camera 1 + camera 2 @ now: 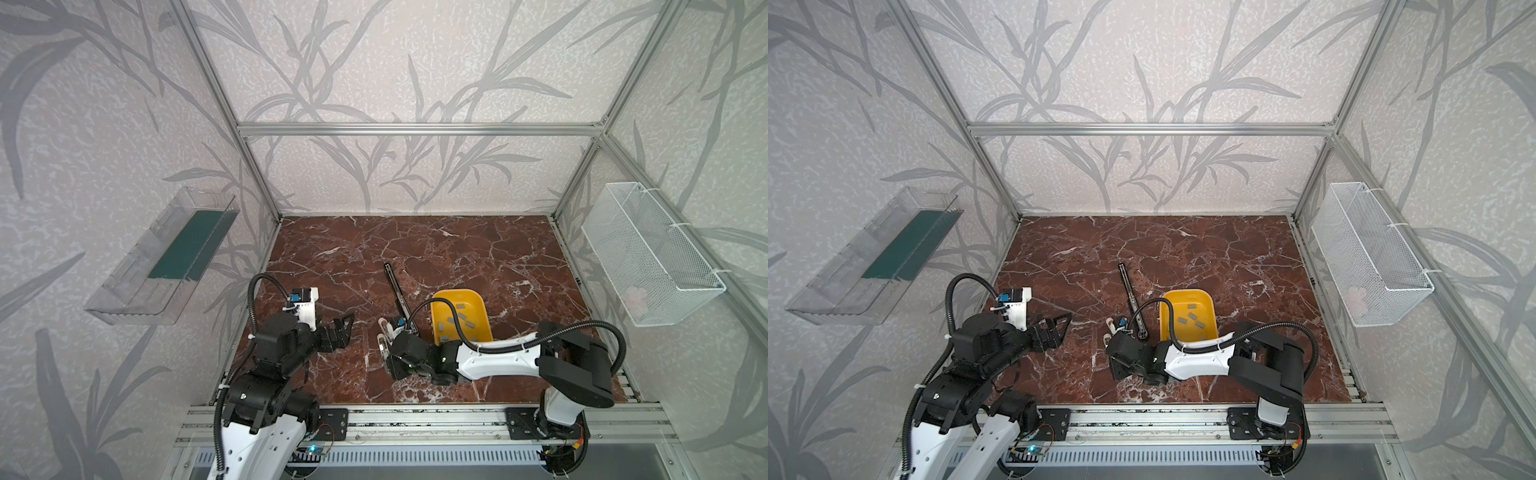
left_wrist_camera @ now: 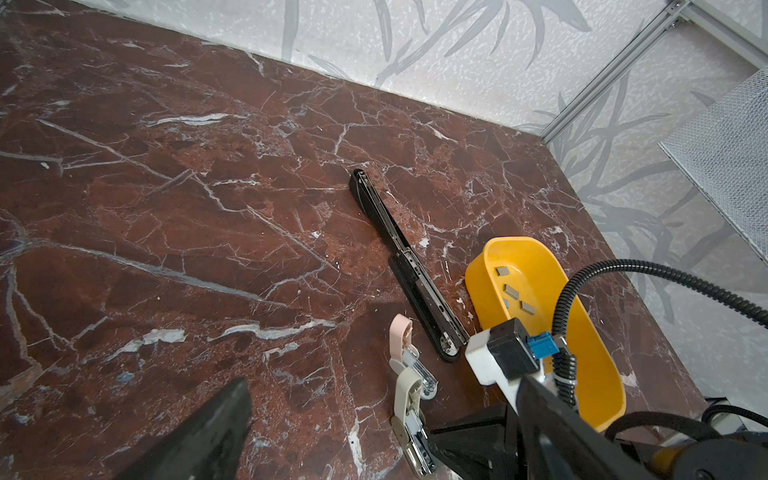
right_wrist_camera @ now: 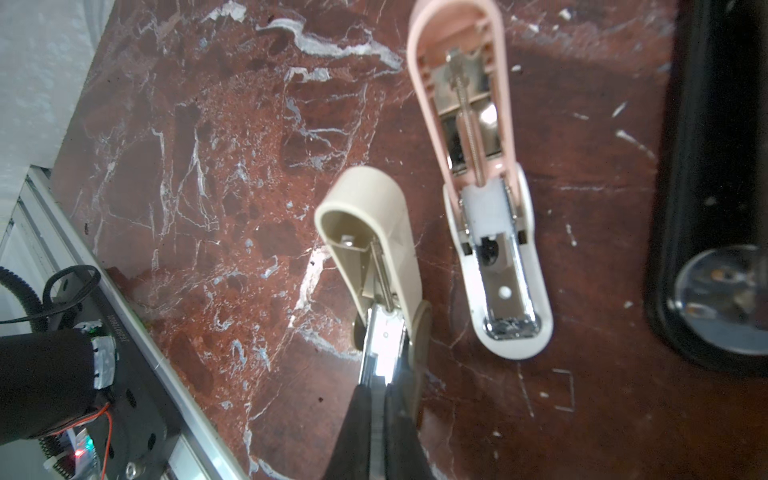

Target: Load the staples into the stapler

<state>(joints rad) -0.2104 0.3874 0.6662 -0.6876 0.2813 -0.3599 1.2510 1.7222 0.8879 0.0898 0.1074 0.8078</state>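
Now your yellow tray (image 2: pixel 590 345) is holding the staples (image 2: pixel 512 292), small flat grey strips lying loose; your right gripper (image 3: pixel 380 384) is nearly shut over the beige stapler's metal rail, and your left gripper (image 1: pixel 345 331) is gaping wide, empty.

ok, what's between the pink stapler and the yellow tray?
The near end of the opened long black stapler lies between them; the left wrist view shows it best.

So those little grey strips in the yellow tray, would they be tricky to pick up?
Probably. The staples look thin and lie flat in the yellow tray, so jaws would likely struggle to get under them. They look like bare metal on smooth plastic, so they may slide when nudged. Being so small, they are likely very light.
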